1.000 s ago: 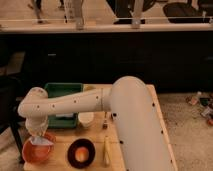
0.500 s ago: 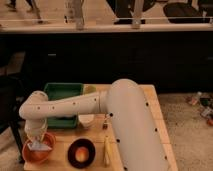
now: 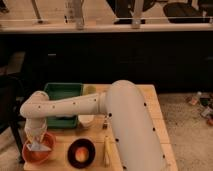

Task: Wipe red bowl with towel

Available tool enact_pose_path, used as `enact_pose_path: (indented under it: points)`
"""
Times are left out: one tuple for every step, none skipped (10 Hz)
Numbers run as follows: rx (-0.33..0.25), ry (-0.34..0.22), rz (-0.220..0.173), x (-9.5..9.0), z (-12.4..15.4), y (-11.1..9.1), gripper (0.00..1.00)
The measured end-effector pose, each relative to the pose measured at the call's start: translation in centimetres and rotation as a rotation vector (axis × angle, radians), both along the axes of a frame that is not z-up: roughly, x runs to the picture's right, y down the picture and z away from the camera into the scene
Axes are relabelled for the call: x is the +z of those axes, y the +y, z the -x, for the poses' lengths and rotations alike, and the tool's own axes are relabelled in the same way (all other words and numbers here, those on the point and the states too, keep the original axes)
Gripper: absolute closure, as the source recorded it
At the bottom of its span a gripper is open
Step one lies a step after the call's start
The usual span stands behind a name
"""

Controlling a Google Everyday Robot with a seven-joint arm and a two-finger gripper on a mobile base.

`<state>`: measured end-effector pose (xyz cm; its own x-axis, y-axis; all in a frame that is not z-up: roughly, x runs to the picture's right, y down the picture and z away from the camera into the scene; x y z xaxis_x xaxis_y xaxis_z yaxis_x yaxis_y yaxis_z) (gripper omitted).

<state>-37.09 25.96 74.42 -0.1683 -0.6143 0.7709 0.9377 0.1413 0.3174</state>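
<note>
The red bowl (image 3: 30, 154) sits at the table's front left corner. Inside it lies the towel (image 3: 38, 145), a pale cloth pressed against the bowl's inner surface. My gripper (image 3: 36, 137) points down at a slant into the bowl from the white arm's wrist (image 3: 34, 111), shut on the towel's top. The wrist and the cloth hide the fingertips.
A dark bowl (image 3: 81, 152) with an orange ball stands just right of the red bowl. A green tray (image 3: 63, 93) lies behind the wrist, with a white cup (image 3: 86, 120) beside it. A pale stick-like thing (image 3: 106, 150) lies near the front. The wide white arm (image 3: 132, 125) covers the table's right half.
The wrist has sunk slightly and drifted a little left over the red bowl, and the towel has shifted with it inside the bowl. The other things stay put.
</note>
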Motion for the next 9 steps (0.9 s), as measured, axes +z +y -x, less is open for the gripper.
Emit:
enact_pose_path:
  points:
    - [-0.016,-0.025,0.019,-0.1,0.7,0.4,1.0]
    - [-0.026,-0.037,0.031,-0.3,1.0,0.7,1.0]
    - [-0.036,-0.046,0.042,-0.6,1.1,1.0,1.0]
    - [-0.047,-0.052,0.055,-1.0,1.1,1.4,1.0]
    - [-0.059,-0.055,0.072,-1.5,0.9,2.1,1.0]
    - [-0.064,-0.052,0.082,-1.7,0.4,2.5,1.0]
    - [-0.066,-0.038,0.099,-2.0,-0.5,3.1,1.0]
    - [-0.065,-0.021,0.111,-2.0,-1.4,3.5,1.0]
    - [-0.061,-0.003,0.116,-1.8,-2.2,3.6,1.0]
